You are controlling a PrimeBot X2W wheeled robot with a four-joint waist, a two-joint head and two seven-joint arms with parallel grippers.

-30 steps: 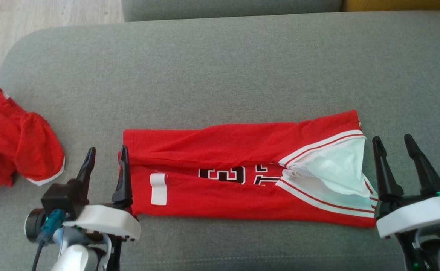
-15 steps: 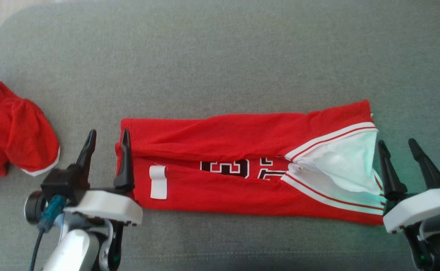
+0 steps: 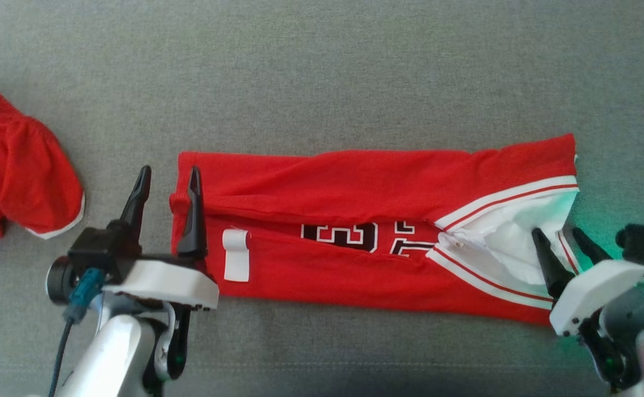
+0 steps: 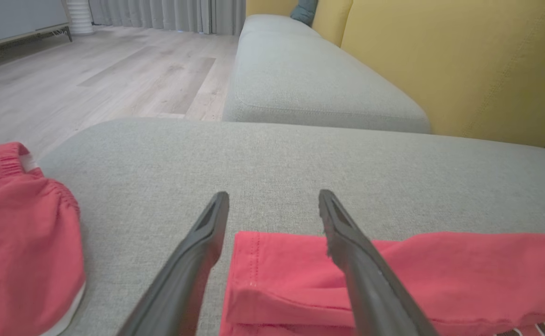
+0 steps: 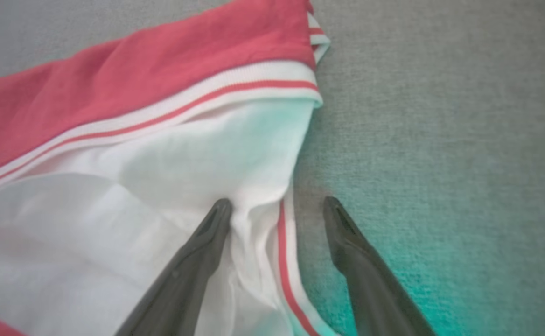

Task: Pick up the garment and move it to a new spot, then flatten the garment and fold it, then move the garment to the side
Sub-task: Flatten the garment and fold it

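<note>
**While the jersey lies flat, both end effectors wait open at its ends**

As we look down from the head view, the garment (image 3: 355, 259), a red jersey folded into a long band, lies across the near middle of the grey sofa cushion (image 3: 322, 71), hem to the left and white-trimmed neck to the right. Our left end effector (image 3: 170, 170) stands wide open and empty, straddling the hem. Our right end effector (image 3: 554, 231) is just as wide, gripping nothing, with one finger on the white lining (image 3: 515, 242) and the other over bare cushion.

We judge this cloth light, soft and limp. It will sag and slip out of its fold if lifted by one layer, so we would pinch every layer at both short ends together.

From the left wrist we see the stacked layers at the hem corner, plus a yellow backrest (image 4: 464, 60) and wooden floor (image 4: 90, 79) beyond. From the right wrist we see lining puckering at the fingertip and striped trim lying between the fingers. Overhead alone gives us the full length and the white tag (image 3: 236, 263); a second red garment (image 3: 19, 176) far left shows from the left wrist too.
</note>
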